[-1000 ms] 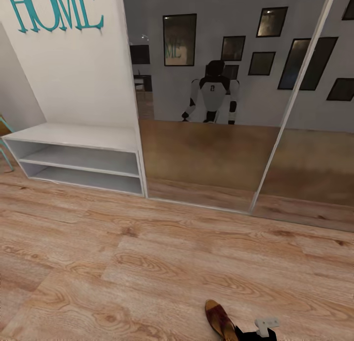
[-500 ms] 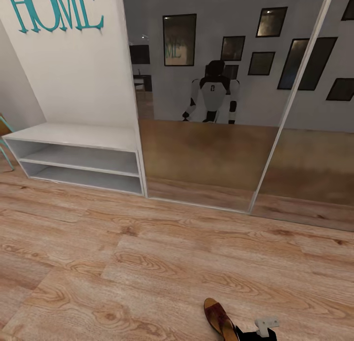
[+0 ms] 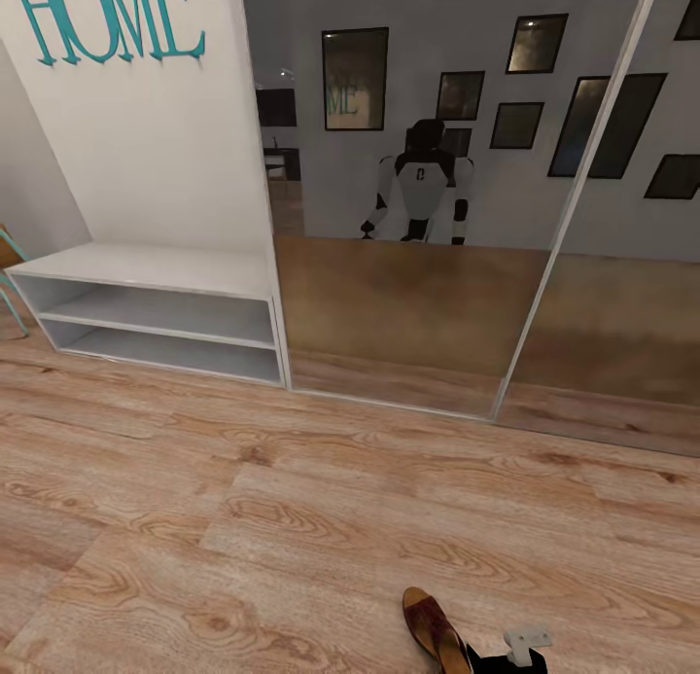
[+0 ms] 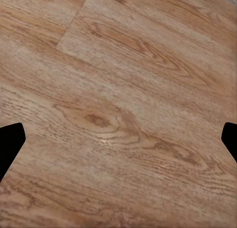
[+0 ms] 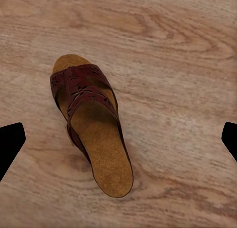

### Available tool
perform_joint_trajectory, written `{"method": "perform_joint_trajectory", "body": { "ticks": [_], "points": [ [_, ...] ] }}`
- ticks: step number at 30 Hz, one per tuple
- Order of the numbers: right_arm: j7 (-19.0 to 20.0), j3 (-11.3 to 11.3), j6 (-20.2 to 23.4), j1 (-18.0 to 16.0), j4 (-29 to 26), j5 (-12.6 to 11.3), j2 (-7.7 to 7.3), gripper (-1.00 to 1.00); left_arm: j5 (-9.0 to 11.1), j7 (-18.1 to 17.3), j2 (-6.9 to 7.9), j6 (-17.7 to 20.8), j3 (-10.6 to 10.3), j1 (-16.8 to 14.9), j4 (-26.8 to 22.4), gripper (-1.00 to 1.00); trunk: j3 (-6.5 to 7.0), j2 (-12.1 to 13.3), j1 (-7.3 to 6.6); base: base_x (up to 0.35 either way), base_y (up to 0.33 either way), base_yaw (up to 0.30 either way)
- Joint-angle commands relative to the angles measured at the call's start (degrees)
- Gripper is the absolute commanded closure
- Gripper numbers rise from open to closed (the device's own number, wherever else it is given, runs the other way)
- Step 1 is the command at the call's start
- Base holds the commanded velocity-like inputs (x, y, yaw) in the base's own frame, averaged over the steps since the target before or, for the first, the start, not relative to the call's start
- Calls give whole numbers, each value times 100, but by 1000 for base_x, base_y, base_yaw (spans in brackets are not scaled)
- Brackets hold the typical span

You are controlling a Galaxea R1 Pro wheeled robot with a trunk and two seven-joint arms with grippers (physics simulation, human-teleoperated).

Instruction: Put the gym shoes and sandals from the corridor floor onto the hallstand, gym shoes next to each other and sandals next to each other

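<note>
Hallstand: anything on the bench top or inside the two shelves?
The hallstand has a bare bench top and both open shelves look empty. One sandal lies on the corridor floor. Shelf back corners are shadowed.

Right arm: only the wrist end is in my head view, at the bottom edge, black link with a pale grey bracket on it. Right gripper [image 5: 118, 139] points straight down, jaws spread wide, dark fingertips [image 5: 11, 141] sitting at opposite edges of its wrist view, nothing between them touching the pads. Left gripper [image 4: 118, 141] same pose: pointing down, jaws wide apart, fingertips [image 4: 10, 144] at the two edges of its wrist view, holding nothing. Both wrists look level, no visible tilt.
</note>
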Motion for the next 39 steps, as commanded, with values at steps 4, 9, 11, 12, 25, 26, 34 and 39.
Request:
{"method": "perform_joint_trajectory", "body": {
  "ticks": [4,9,11,12,25,26,34,39],
  "points": [
    [-8,46,-18,-4,8,-55,-4,-100,-72,-25,-4,-30,36,-8,-1,-100,-5,-2,-1,-8,-3,0],
    [-81,62,-16,-4,3,-49,-4,-100,-79,-22,-4,-30,24,-8,-1,-100,-5,-2,-1,-1,-1,0],
    [-109,64,-13,-4,-1,-46,-1,-100,-90,-16,-7,-29,11,-10,-1,-100,-5,-2,-1,0,0,0],
    [-119,64,-11,-4,-6,-46,0,-100,-94,-8,-8,-27,6,-13,-1,-100,-5,-2,-1,0,0,0],
    [-155,64,60,-4,-928,-25,-30,-100,-181,675,-57,61,-463,-519,-27,-100,-5,-2,-1,0,0,0],
    [-157,64,80,-5,-1012,-23,-30,-100,-185,728,-58,73,-549,-605,-26,-100,-5,-2,-1,0,0,0],
    [-155,64,875,-173,-1430,93,-38,-100,-213,1276,-72,286,-1209,-1209,-29,-100,-5,-2,-1,0,0,0],
    [-146,64,1646,-494,-1684,373,-33,-100,-215,1669,-121,778,-1637,-1589,-30,-100,-5,-2,-1,0,0,0]
  ]
}}
